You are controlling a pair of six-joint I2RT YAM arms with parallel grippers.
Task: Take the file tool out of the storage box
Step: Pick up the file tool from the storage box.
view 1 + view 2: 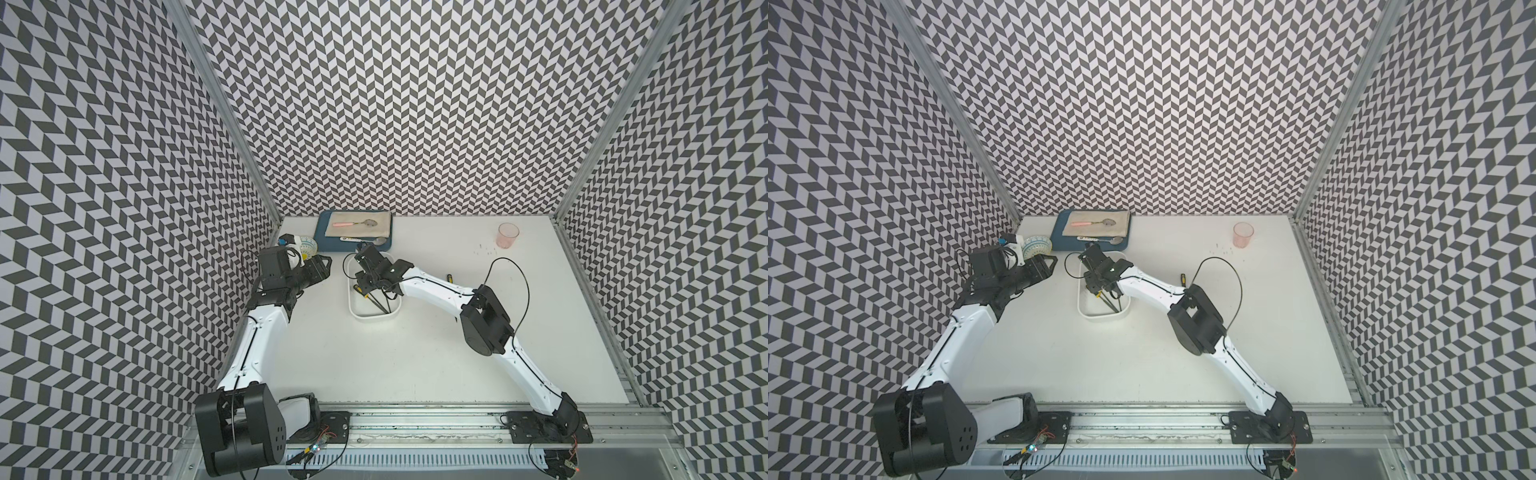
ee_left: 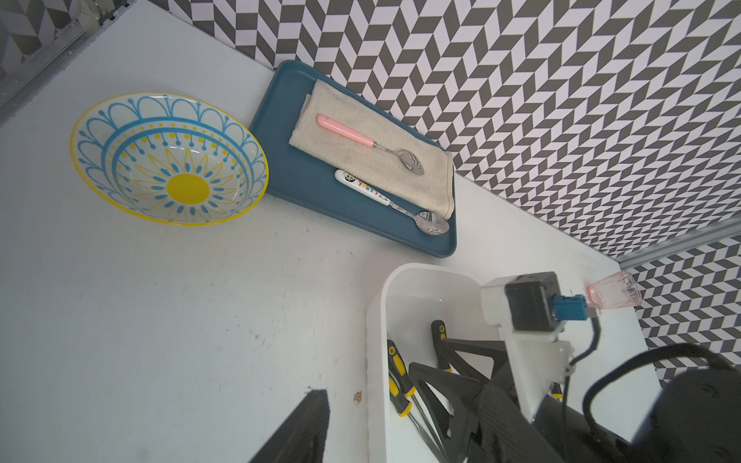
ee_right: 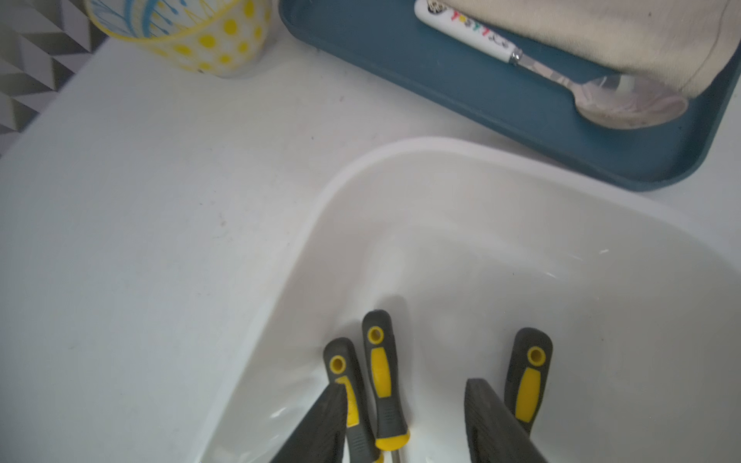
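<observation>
The white storage box [image 1: 372, 319] [image 1: 1104, 318] stands mid-table. Inside lie three file tools with black-and-yellow handles [image 3: 381, 373], [image 3: 339, 366], [image 3: 527, 381]; their thin shafts [image 1: 376, 305] point toward the near end. My right gripper [image 3: 405, 387] [image 1: 361, 286] reaches down into the box, open. One handle lies between its fingers, another is partly under one finger [image 3: 324, 421], and nothing is clamped. My left gripper [image 1: 324, 264] [image 2: 401, 391] hovers open and empty just left of the box.
A dark blue tray [image 1: 324, 245] holding a cloth and two spoons sits behind the box. A blue-and-yellow bowl [image 2: 168, 158] stands at the far left and a pink cup [image 1: 508, 235] at the far right. Another yellow-handled tool [image 1: 449, 276] lies behind my right forearm.
</observation>
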